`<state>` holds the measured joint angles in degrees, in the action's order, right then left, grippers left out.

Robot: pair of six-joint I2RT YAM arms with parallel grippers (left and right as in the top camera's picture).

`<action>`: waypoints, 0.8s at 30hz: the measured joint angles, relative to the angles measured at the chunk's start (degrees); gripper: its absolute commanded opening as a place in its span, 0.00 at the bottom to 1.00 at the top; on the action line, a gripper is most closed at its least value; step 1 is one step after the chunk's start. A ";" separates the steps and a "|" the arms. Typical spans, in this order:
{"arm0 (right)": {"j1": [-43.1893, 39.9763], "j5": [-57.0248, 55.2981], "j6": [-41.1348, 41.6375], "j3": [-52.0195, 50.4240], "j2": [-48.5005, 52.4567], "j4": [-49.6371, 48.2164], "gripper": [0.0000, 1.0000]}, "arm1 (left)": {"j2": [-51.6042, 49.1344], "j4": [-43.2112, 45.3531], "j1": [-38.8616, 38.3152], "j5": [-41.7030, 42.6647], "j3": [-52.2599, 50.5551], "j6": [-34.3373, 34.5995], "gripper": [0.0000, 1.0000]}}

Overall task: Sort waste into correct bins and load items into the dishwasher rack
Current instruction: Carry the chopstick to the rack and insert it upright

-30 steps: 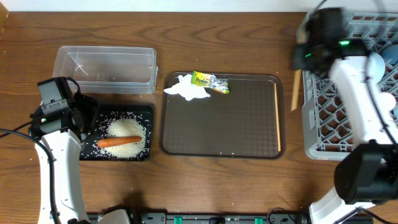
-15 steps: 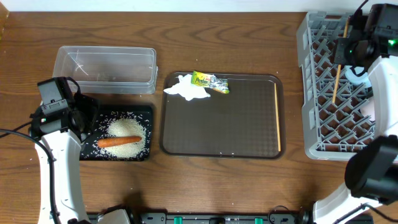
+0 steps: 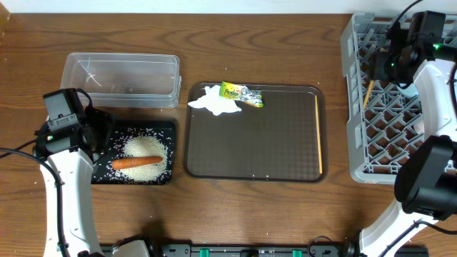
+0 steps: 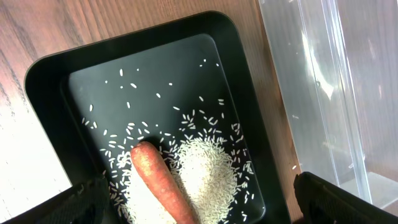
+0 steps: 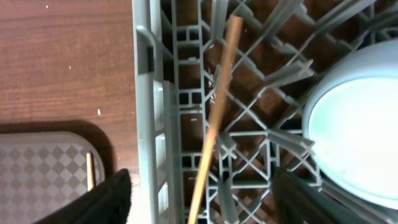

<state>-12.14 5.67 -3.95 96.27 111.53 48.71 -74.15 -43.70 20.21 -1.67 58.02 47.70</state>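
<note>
My right gripper (image 3: pixel 389 61) hangs over the grey dishwasher rack (image 3: pixel 385 146), open. A wooden chopstick (image 5: pixel 217 106) lies loose on the lattice between its spread fingers, and it also shows in the overhead view as the chopstick (image 3: pixel 368 93). A light-blue cup (image 5: pixel 354 124) sits in the rack beside it. The other chopstick (image 3: pixel 318 135) lies on the brown tray's right side. My left gripper (image 4: pixel 205 208) stands open above the carrot (image 4: pixel 158 180) and rice (image 4: pixel 208 168) in the black tray (image 4: pixel 93 74). Tissue (image 3: pixel 214 100) and wrapper (image 3: pixel 241 93) lie on the brown tray (image 3: pixel 257 143).
The clear tub (image 3: pixel 121 78) stands behind the black tray (image 3: pixel 161 128), close to my left gripper (image 3: pixel 101 132). The rack's tall left wall (image 5: pixel 146 93) stands between the brown tray (image 5: pixel 43 180) and my right gripper (image 5: pixel 205 205).
My right gripper carried the chopstick over the rack, then opened. The chopstick now lies loose on the lattice. The left arm has not moved.
</note>
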 measured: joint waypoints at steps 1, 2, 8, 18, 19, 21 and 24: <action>0.00 0.09 0.02 0.00 0.00 0.42 0.78 | 0.00 0.00 0.00 0.00 0.00 0.02 0.98; 0.00 0.15 0.26 0.00 0.00 1.20 0.78 | 0.00 0.00 0.00 0.00 0.00 0.02 0.98; 1.16 0.17 3.19 0.00 -0.37 5.84 0.79 | 0.00 0.00 0.00 0.02 0.00 0.02 0.98; 5.16 -0.79 5.86 0.20 -8.90 5.81 0.90 | 0.00 0.00 0.00 0.00 -0.02 0.02 0.98; 5.22 -1.53 6.32 0.33 -8.96 5.07 0.89 | 0.00 -0.02 0.00 0.00 0.00 0.02 0.98; 5.18 -2.97 6.80 0.33 -8.57 3.23 0.86 | 0.00 -0.02 0.00 0.02 0.00 0.02 0.98; 4.94 -4.33 7.39 0.33 -7.28 -1.38 0.82 | 0.00 -0.02 0.00 0.00 0.00 0.02 0.98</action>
<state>-7.20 1.34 3.44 96.60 104.25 47.33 -74.15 -43.72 20.21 -1.67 58.02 47.72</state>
